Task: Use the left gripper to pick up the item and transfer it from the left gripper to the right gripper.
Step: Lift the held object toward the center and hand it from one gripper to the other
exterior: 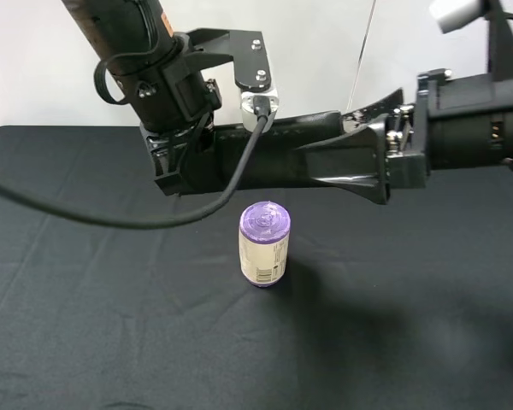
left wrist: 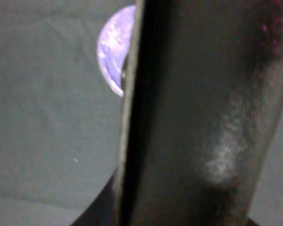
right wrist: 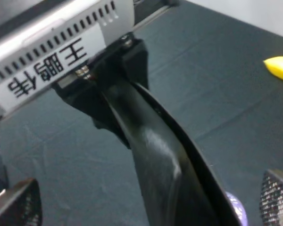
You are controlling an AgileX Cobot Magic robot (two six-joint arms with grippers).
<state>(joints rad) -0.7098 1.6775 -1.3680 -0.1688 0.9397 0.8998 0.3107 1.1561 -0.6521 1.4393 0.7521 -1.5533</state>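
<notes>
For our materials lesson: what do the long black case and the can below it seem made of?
Case: probably matte leather or imitation; dull, soft sheen. Can: glossy purple lid looks plastic; pale printed label, perhaps paper; body beneath cannot be told.

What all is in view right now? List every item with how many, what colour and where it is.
case: one, black, held in the air above the can, spanning between the two grippers.
can: one, purple top and pale label, upright on the tablecloth near the middle.
banana: one, yellow, on the tablecloth, seen only in the right wrist view.
tablecloth: one, black, covering the table.
cable: one, black, looping down from the left arm.
left gripper: one, black, shut on one end of the case.
right gripper: one, black, open, fingers either side of the case's other end.
</notes>
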